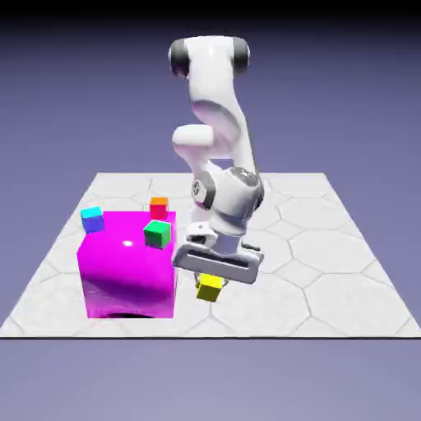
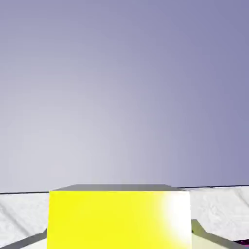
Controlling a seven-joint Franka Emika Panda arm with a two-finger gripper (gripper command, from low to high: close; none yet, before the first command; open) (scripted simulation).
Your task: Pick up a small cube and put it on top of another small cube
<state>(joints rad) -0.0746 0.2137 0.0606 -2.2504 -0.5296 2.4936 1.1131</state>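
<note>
The small yellow cube (image 1: pixel 210 288) sits low over the table just right of the big magenta block (image 1: pixel 127 267). My gripper (image 1: pixel 210 284) is shut on it, hand directly above. In the hand view the yellow cube (image 2: pixel 119 219) fills the bottom middle, large and bright, with grey fingertips (image 2: pixel 206 233) peeking out at its sides. The other small cube, bright blue (image 1: pixel 93 219), rests on the magenta block's far left corner, well to the left of my gripper.
A green cube (image 1: pixel 157 233) stands on the magenta block's near right part. An orange-red cube (image 1: pixel 159 206) sits on the block's far edge. The table edge runs close in front of the yellow cube.
</note>
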